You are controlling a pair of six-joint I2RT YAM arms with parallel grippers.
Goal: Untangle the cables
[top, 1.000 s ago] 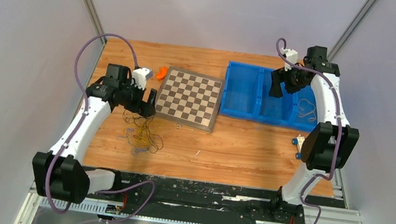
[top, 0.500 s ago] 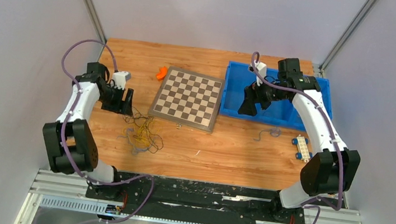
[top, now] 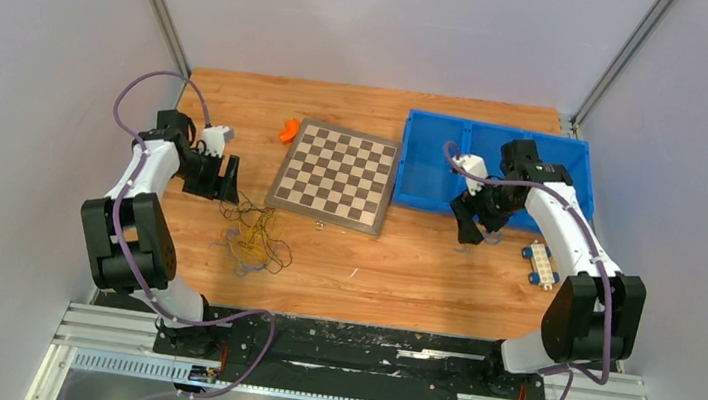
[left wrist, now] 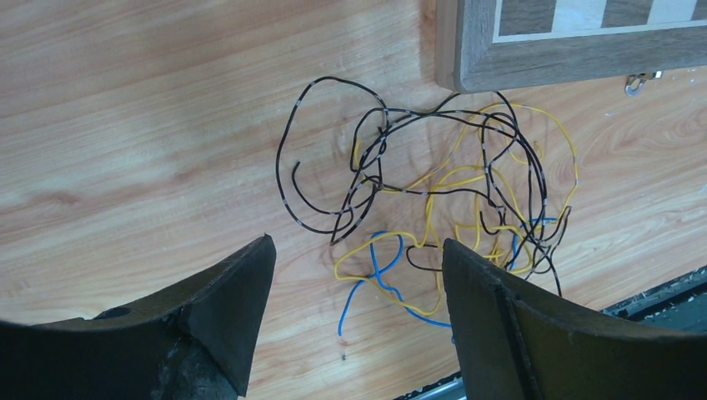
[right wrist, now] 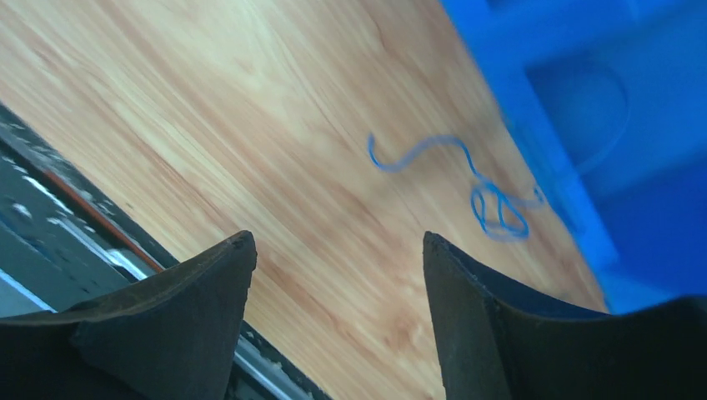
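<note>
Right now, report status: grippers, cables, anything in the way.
Left gripper open, empty, facing tangle. Right gripper open, empty, over lone blue strand beside bin. Chessboard corner crowds tangle.

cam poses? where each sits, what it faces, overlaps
Top external: fixed above and behind the bases, facing down at the table; both arms, left gripper, right gripper show.
Left wrist: on left arm, faces down past its open fingers at cable tangle, chessboard corner.
Right wrist: on right arm, past open fingers at single strand beside blue bin.
Shared: top and left wrist both see tangle, chessboard.
</note>
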